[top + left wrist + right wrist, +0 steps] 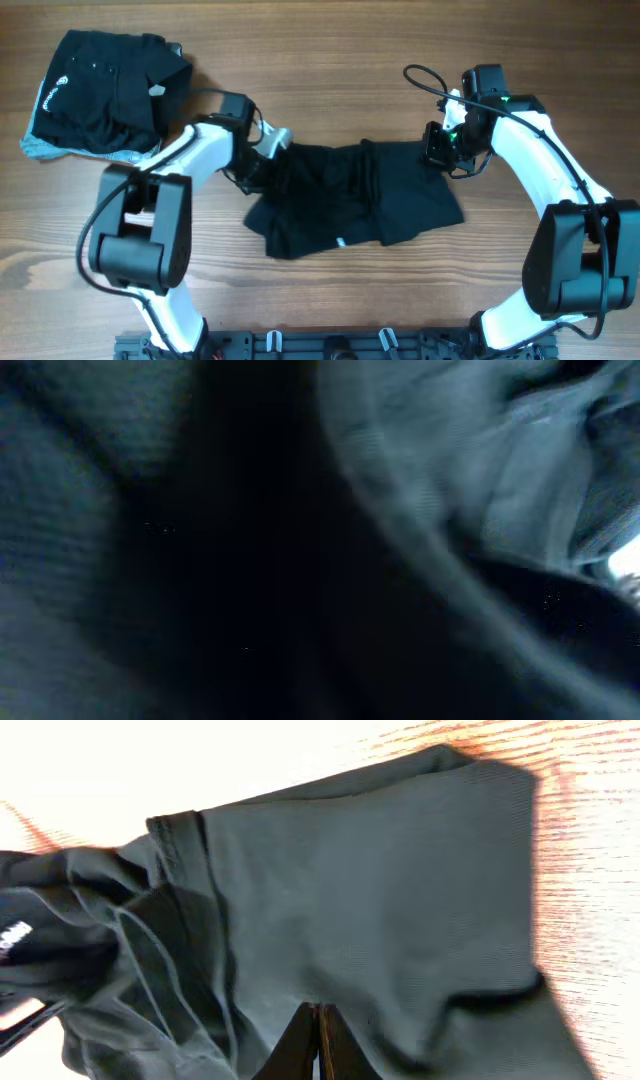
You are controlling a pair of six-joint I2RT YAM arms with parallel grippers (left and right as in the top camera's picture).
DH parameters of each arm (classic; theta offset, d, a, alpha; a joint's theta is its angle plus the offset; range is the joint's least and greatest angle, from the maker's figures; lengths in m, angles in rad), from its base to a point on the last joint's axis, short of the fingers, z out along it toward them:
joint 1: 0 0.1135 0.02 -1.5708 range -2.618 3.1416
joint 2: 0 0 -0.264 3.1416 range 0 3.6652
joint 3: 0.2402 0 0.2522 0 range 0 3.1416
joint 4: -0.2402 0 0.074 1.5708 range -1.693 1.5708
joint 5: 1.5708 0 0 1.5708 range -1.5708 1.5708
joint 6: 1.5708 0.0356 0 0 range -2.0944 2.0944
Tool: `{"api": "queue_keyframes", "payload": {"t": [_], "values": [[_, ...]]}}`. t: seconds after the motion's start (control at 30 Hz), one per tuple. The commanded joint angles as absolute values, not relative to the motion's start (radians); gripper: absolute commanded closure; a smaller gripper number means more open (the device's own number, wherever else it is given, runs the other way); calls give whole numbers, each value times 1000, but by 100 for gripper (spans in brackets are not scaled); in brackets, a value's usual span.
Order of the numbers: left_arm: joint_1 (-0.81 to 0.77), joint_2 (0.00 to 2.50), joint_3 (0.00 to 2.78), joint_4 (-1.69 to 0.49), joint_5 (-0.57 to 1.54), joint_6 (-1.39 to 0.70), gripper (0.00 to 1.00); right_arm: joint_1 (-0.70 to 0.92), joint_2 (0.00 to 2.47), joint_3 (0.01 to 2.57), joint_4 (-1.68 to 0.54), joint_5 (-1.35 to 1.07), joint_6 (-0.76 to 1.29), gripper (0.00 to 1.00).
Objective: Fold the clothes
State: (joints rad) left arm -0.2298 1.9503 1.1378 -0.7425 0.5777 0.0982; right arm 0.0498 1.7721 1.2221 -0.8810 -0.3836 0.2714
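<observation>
A crumpled black garment (pixel 360 200) lies in the middle of the wooden table. My left gripper (pixel 270 148) is at its upper left corner, where the cloth bunches up and pulls toward it. Dark fabric (pixel 450 470) fills the left wrist view and hides the fingers. My right gripper (pixel 441 150) is at the garment's upper right corner. In the right wrist view its fingers (pixel 318 1010) are pressed together on the grey-black cloth (pixel 380 890), which spreads out in front of them. The garment's top edge lies slack between the two grippers.
A stack of black clothes (pixel 105 90) with a grey piece (pixel 38 148) under it sits at the table's far left. Bare wooden tabletop (pixel 330 60) surrounds the garment. The arm bases stand at the front edge.
</observation>
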Motion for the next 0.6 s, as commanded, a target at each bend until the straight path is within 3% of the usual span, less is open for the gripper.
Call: {"api": "queue_keyframes", "payload": {"t": [0.0, 0.13, 0.33, 0.43, 0.57], "values": [[-239, 1986, 1111, -752, 528, 55, 96, 53, 1744, 1243, -878, -373, 261, 96], [-180, 1962, 1166, -857, 514, 15, 96, 53, 1744, 1243, -876, -373, 261, 96], [-115, 1872, 1515, -1175, 347, -93, 96, 53, 1744, 1243, -875, -373, 261, 95], [-199, 1864, 1674, -1177, 344, -160, 96, 53, 1744, 1243, -871, -373, 262, 95], [-330, 1890, 1674, -1110, 187, -242, 96, 53, 1744, 1243, -871, -373, 262, 95]]}}
